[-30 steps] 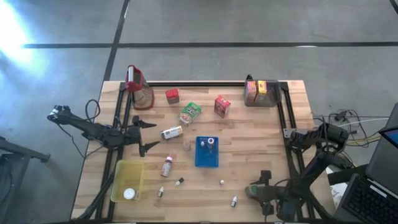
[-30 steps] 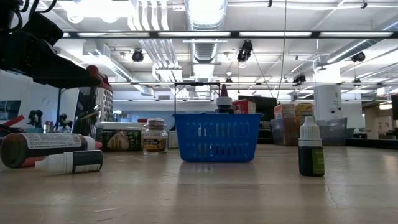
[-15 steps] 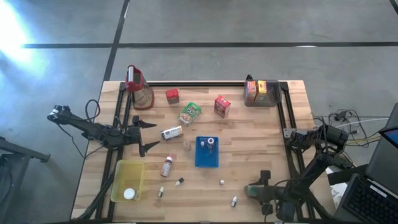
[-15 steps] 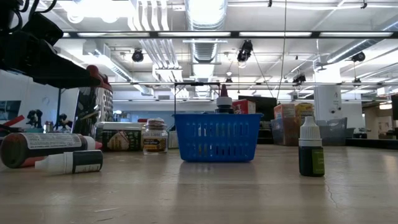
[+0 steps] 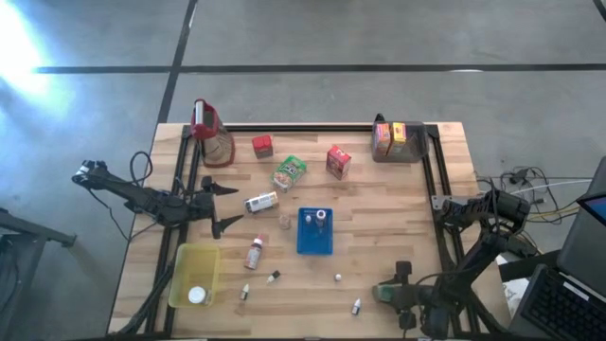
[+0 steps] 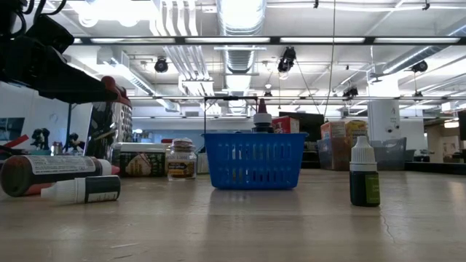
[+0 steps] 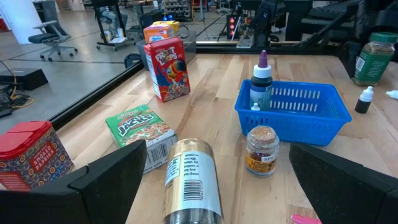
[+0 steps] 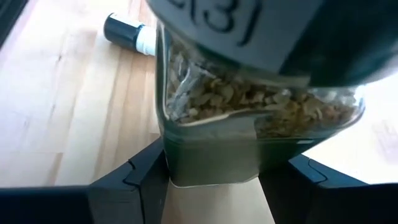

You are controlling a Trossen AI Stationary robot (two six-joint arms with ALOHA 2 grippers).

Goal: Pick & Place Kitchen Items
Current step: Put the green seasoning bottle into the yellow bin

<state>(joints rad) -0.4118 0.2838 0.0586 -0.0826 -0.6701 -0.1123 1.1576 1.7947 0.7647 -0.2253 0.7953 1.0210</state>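
- Grip first: the right gripper (image 5: 390, 292) sits low at the table's (image 5: 379, 213) near right corner. Its fingers (image 8: 143, 177) are pressed against both sides of a green-lidded spice jar (image 8: 249, 106) full of dried flakes. To me the jar looks clamped but not yet lifted clear of the wood.
- The left gripper (image 5: 232, 206) hangs over the left side of the table with its jaws spread wide and nothing between them. It faces a tin can (image 7: 189, 180) lying on its side.
- Some sorting looks done. The blue basket (image 5: 313, 244) in the middle holds a couple of small bottles. The yellow tub (image 5: 189, 260) near the near left corner has a white-capped round thing in it. The clear bin (image 5: 409, 152) at the far right corner holds yellow and orange cartons.
- Plenty is left loose on the boards:
  - a red tin (image 5: 262, 146), a green packet (image 5: 290, 172) and a red carton (image 5: 338, 162) towards the far edge;
  - a little spice pot (image 7: 261, 149) just beside the basket, and a pink-labelled bottle (image 5: 254, 253);
  - several tiny dropper bottles (image 5: 357, 306) scattered along the near edge.
- The tall box grater stands at the far left corner, out of the way.
- My guess is the job is well under halfway. The jar in hand is the current piece, and where it is meant to go I cannot tell.
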